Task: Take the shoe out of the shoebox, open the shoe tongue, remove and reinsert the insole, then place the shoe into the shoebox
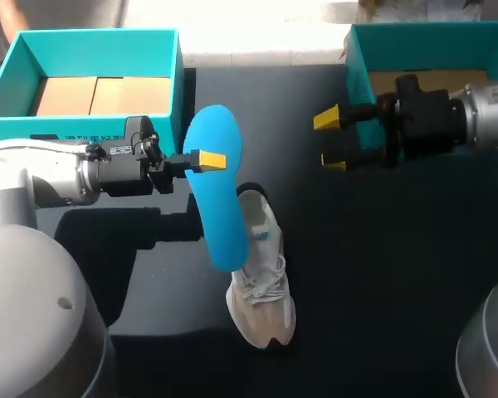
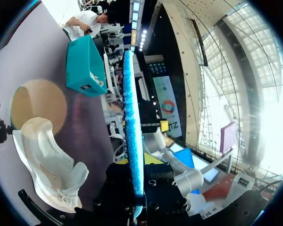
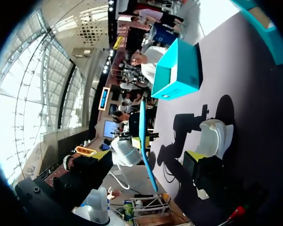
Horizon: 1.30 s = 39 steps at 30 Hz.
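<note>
head view, left to right: a teal box (image 1: 8,91) sits at upper left. the left gripper (image 1: 206,159), left of centre, is clamped on the blue insole (image 1: 220,224), pinching it in its upper half, so the long lower end hangs free over the heel of the shoe (image 1: 261,290). the shoe lies on the table (image 1: 382,274) just below centre, with nothing holding it. the right gripper (image 1: 332,141), at upper right, is spread wide and empty, well apart from the shoe, beside the second box (image 1: 357,58). risks, as i judge them: the thin pinch may let the insole pivot or slip. pushed into an unheld shoe, it may buckle, catch the tongue, or shove the shoe along the table. bracing with the right gripper would likely help.
</note>
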Available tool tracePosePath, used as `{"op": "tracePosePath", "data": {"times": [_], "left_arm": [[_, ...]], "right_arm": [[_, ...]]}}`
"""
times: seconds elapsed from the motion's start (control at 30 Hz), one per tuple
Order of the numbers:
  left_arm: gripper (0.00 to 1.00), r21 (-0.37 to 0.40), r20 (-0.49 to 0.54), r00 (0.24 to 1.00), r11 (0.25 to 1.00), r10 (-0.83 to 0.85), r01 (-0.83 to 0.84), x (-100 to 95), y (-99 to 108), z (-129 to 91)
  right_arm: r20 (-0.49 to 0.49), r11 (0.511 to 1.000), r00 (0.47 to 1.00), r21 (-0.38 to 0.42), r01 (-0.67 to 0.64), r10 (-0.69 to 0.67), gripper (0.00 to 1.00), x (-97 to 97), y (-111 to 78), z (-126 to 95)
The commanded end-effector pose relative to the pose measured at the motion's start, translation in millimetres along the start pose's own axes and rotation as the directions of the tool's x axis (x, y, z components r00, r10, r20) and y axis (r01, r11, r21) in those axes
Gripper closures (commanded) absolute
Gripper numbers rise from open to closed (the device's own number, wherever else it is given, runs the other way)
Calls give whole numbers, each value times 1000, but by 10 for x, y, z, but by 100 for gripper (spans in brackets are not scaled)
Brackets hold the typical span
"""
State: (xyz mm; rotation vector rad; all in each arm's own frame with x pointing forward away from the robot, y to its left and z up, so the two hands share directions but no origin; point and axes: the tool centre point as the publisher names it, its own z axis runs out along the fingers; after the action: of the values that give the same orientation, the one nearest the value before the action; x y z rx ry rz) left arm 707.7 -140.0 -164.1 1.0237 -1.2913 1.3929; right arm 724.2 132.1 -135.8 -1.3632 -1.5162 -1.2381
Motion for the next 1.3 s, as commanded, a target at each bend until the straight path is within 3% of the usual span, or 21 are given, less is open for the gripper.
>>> {"op": "tracePosePath", "data": {"times": [0.03,0.07,0.1,0.57,0.63,0.67,0.7,0.73,0.77,1.0,1.3], "left_arm": [[100,-10,-19,999,1000,-28,28,-183,-52,74],[100,-8,-23,999,999,-46,46,-218,-56,82],[100,-7,-20,999,999,-47,47,-234,-59,84],[100,-19,1,998,998,-62,62,-239,-20,168],[100,-19,1,998,998,-62,62,-239,-20,168],[100,-19,1,998,998,-62,62,-239,-20,168],[100,-19,1,998,998,-62,62,-239,-20,168],[100,-19,1,998,998,-62,62,-239,-20,168],[100,-19,1,998,998,-62,62,-239,-20,168],[100,-19,1,998,998,-62,62,-239,-20,168],[100,-19,1,998,998,-62,62,-239,-20,168]], "right_arm": [[292,999,956,-13,31,-26,0,192,-99,164],[430,999,903,-26,22,-9,0,205,-125,193],[481,1000,877,-15,16,-7,0,209,-138,212],[481,1000,877,-15,16,-7,0,209,-138,212],[621,999,783,33,8,-27,0,205,-101,336],[676,999,736,10,32,-30,0,197,-109,421],[745,999,666,27,34,-43,0,182,-109,480],[825,1000,564,10,29,-24,0,160,-132,513],[850,999,527,1,40,-22,0,148,-148,558],[900,995,431,17,102,-60,0,213,-162,871],[952,986,273,109,129,-141,0,408,-161,1139]]}}
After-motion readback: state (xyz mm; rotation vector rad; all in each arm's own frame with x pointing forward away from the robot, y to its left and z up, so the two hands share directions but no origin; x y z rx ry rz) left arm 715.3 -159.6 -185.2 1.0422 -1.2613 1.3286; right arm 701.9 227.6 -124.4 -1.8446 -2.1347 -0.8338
